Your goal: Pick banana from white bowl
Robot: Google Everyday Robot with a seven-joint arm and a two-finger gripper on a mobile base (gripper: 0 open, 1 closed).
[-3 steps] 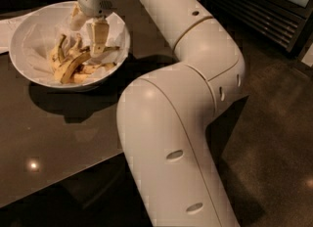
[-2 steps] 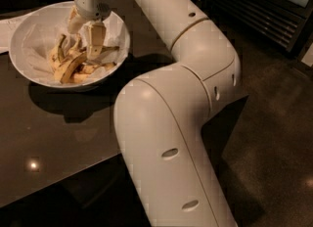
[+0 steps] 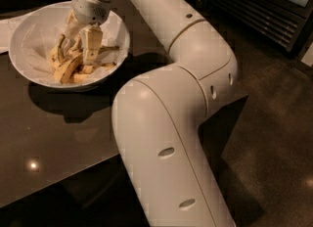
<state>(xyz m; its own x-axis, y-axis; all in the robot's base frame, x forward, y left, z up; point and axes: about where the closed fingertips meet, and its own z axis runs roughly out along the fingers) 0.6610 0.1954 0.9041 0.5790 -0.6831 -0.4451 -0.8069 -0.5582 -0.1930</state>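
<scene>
We see the white bowl (image 3: pixel 19 31) standing on the dark, glossy bench (image 3: pixel 58 138) towards its far left corner, with crinkled white paper (image 3: pixel 33 50) lining its inside. The banana (image 3: pixel 67 69) lies in the bowl on that paper, a curved, dull yellow piece with dark mottling. It sits in the near part of the heap, and shorter pale peel strips (image 3: pixel 105 65) lie around it and to its right. The gripper (image 3: pixel 82 42) is lowered into the bowl from above. Its tip is among the banana pieces, just above and behind the banana, and one broad tan face of it is turned towards us. The gripper is partly open, but we cannot tell whether it has hold of anything, because the pieces crowd around its tip. From the gripper's wrist the pale arm (image 3: pixel 166 123) runs right across the upper part of the view, bends at a large rounded joint, and comes down thick in the foreground, covering the bench's right edge. The bowl casts a dark shadow on the bench just in front of it. A flat white sheet (image 3: pixel 6 25) lies at the left edge beside the bowl. Beyond the bench to the right is a speckled brown floor (image 3: pixel 274 123), and a dark slatted cabinet (image 3: pixel 254 11) stands at the upper right.
</scene>
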